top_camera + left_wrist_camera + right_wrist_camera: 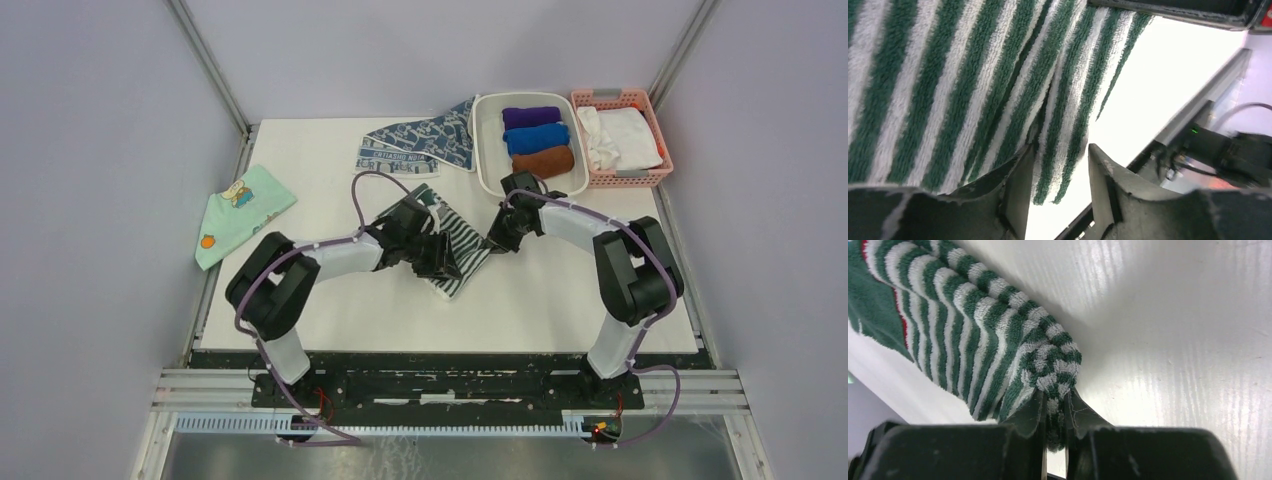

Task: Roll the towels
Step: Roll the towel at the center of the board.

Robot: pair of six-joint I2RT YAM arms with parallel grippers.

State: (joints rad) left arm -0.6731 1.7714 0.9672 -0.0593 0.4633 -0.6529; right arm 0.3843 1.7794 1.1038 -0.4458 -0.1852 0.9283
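The dark green-and-white striped towel [462, 247] lies mid-table, partly bunched between both arms. My right gripper [1054, 395] is shut on a scrunched corner of this towel [998, 335], at its right end [495, 243]. My left gripper [1062, 150] is open at the towel's near left side [440, 258]. A fold of the striped cloth [973, 85] hangs between its fingers, against the left finger [1015, 185] and apart from the right one. The blue-grey patterned towel [425, 140] with its white lettered band lies flat at the back.
A white bin [482, 150] at the back right holds purple [531, 117], blue [535, 138] and brown [543, 161] rolls. A pink basket [610, 97] with white cloths stands beside it. A mint-green cartoon cloth [240, 210] lies at the table's left edge.
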